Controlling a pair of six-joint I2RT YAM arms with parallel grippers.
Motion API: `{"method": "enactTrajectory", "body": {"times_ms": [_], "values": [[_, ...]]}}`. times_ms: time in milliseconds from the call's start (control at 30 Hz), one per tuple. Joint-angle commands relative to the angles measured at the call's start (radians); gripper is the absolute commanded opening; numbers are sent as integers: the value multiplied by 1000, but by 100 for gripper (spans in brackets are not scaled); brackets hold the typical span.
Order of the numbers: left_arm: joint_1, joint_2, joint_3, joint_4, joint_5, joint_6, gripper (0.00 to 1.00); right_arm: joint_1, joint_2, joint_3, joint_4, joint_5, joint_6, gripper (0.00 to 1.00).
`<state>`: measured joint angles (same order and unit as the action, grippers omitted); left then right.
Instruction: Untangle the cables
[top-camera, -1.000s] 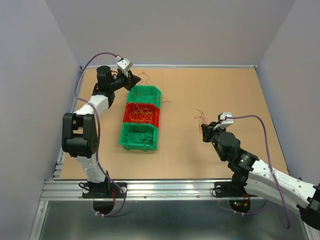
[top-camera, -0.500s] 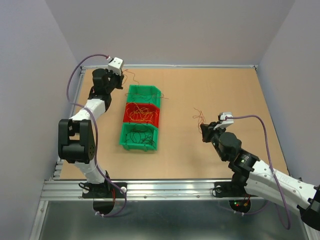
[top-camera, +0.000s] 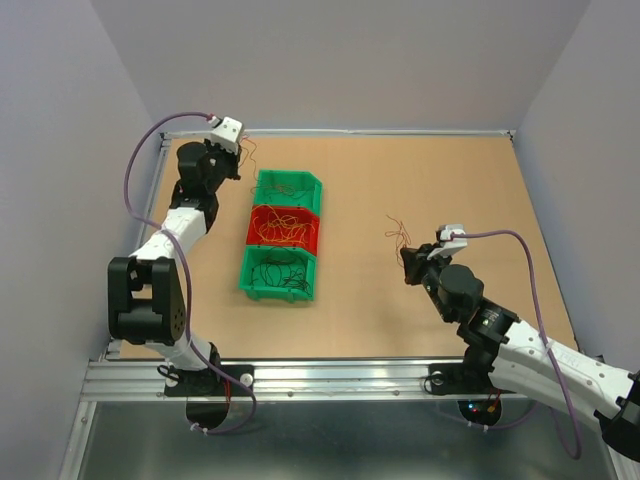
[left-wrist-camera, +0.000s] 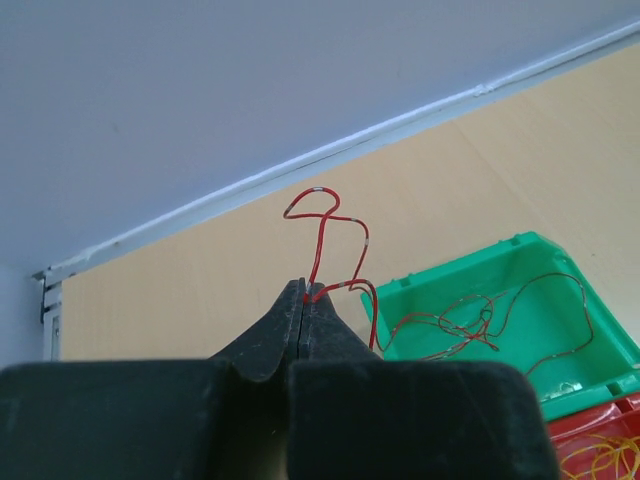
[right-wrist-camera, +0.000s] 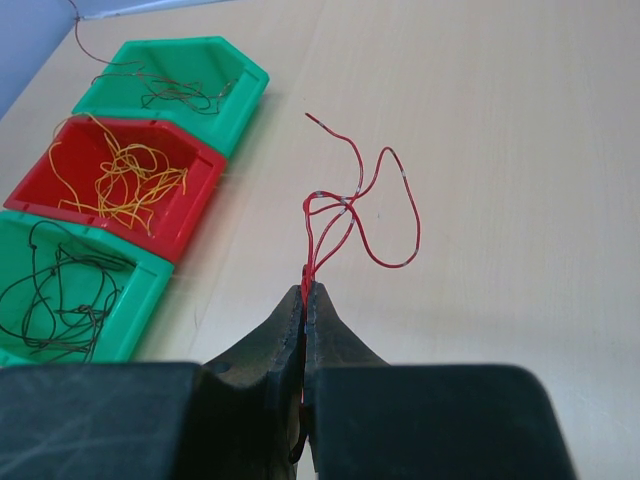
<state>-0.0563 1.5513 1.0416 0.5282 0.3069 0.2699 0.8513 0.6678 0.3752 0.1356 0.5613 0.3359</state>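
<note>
**Both tools clenched on red wires; other wires lie in three bins**

Left tool (left-wrist-camera: 303, 290): the jaws are pressed together, pinching a hair-thin red looped wire (left-wrist-camera: 322, 216) at their tips. The wire rises above the tips, bends round in a loop and comes back down. A second strand bends down on the right, just beside the corner of the far green plastic bin (left-wrist-camera: 460, 265). Whether that strand joins the wires inside the bin cannot be told. In the overhead view this tool stands at the upper left of the frame, over the tan desk (top-camera: 450, 180) and left of the bins.

Right tool (right-wrist-camera: 305, 292): the jaws are closed, grasping a thin red looped wire (right-wrist-camera: 342, 204) at its lower end. Its loops fan out beyond the tips over bare desk. The jaws are clear of the desk surface. In the overhead view this tool sits right of centre, well apart from the bins.

Bins: three stand in one row, left of centre in the overhead view, touching side to side.
- The far green bin holds thin reddish-brown wires (right-wrist-camera: 175, 92).
- The middle red plastic bin (right-wrist-camera: 197, 147) holds curled orange-yellow wires (right-wrist-camera: 130, 170).
- The near green plastic bin (right-wrist-camera: 140, 300) holds dark looped wires (right-wrist-camera: 60, 290).
</note>
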Motion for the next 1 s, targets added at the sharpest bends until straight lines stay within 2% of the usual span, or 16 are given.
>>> {"method": "enactTrajectory", "body": {"times_ms": [0, 133, 167, 233, 367, 433, 500, 567, 667, 767, 967], "values": [[-71, -7, 32, -81, 107, 150, 0, 2, -5, 50, 48, -15, -11, 1], [-174, 119, 213, -446, 66, 388, 0, 3, -4, 53, 48, -26, -17, 0], [-189, 147, 304, -614, 39, 466, 0, 3, -4, 51, 48, -34, -17, 0], [-197, 216, 382, -808, 35, 544, 3, 2, -5, 53, 48, -44, -17, 0], [-194, 274, 533, -1006, 14, 823, 4, 2, 12, 59, 48, -58, -14, 0], [-200, 334, 598, -1139, -17, 899, 4, 2, 27, 67, 48, -61, -15, 0], [-200, 418, 742, -1259, -42, 1032, 3, 3, 48, 76, 48, -64, -17, 0], [-201, 461, 855, -1385, -63, 1104, 2, 2, 62, 80, 48, -69, -18, 1], [-206, 526, 942, -1399, -159, 1167, 0, 2, 81, 88, 48, -75, -18, 1], [-214, 569, 972, -1453, -186, 1258, 0, 3, 85, 90, 48, -77, -15, 1], [-238, 483, 882, -1413, -126, 1308, 0, 3, 84, 87, 50, -64, -15, 1]]}}
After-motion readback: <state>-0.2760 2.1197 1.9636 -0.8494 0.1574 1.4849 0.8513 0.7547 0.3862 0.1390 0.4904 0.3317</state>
